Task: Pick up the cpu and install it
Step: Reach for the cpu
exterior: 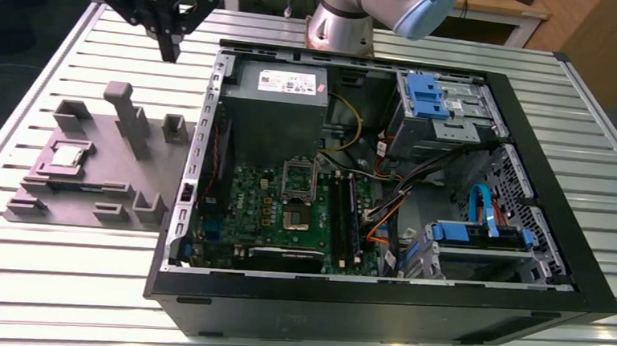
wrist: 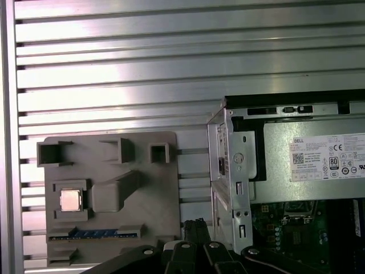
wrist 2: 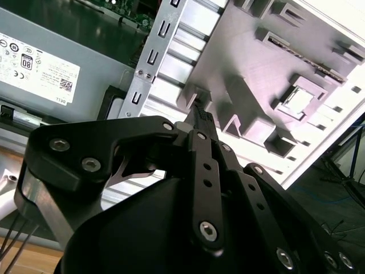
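- Carrying everything, the slatted desk (exterior: 55, 286) is holding the open computer case (exterior: 386, 302) at the exterior view's right. The case is lying on its side, so its board is facing up.
- Inside the case, the grey power supply (exterior: 275, 107) is sitting at the far end, with the socket frame (exterior: 299, 176) just nearer.
- The mauve-grey tray (exterior: 92, 196) is lying left of the case.
- The gripper (exterior: 171, 52) is hovering over the desk beyond the tray's far edge, fingers together, holding nothing.
- The cpu (exterior: 68, 156) is resting flat in the tray's square recess, well apart from the gripper.
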Robot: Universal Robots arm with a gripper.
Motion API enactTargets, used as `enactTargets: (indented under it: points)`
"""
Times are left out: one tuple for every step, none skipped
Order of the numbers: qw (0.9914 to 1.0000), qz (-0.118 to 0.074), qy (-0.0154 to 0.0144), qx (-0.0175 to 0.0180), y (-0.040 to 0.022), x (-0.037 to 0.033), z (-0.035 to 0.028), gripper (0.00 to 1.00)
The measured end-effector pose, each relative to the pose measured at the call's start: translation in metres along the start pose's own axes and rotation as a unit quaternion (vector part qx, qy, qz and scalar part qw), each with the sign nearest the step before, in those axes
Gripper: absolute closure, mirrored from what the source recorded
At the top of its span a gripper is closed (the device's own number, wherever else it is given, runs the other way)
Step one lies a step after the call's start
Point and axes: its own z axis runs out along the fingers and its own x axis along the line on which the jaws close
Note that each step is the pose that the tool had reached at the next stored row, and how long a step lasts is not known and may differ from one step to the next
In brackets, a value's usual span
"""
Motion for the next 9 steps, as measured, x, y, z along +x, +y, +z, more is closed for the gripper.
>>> enactTargets:
  points:
    - [1.00000, 0.000, 0.0000, 0.0000, 0.0000, 0.0004, 0.0000, 0.90]
    - [1.00000, 0.000, 0.0000, 0.0000, 0.0000, 0.0007, 0.0001, 0.90]
    - [1.00000, 0.000, 0.0000, 0.0000, -0.0001, 0.0011, 0.0002, 0.90]
    - [1.00000, 0.000, 0.0000, 0.0000, -0.0001, 0.0015, 0.0002, 0.90]
    - [1.00000, 0.000, 0.0000, 0.0000, -0.0002, 0.0019, 0.0003, 0.90]
    - [1.00000, 0.000, 0.0000, 0.0000, -0.0002, 0.0023, 0.0003, 0.90]
    - [1.00000, 0.000, 0.0000, 0.0000, -0.0002, 0.0024, 0.0004, 0.90]
    - [1.00000, 0.000, 0.0001, 0.0000, -0.0002, 0.0027, 0.0004, 0.90]
    - [1.00000, 0.000, 0.0001, 0.0000, -0.0002, 0.0029, 0.0005, 0.90]
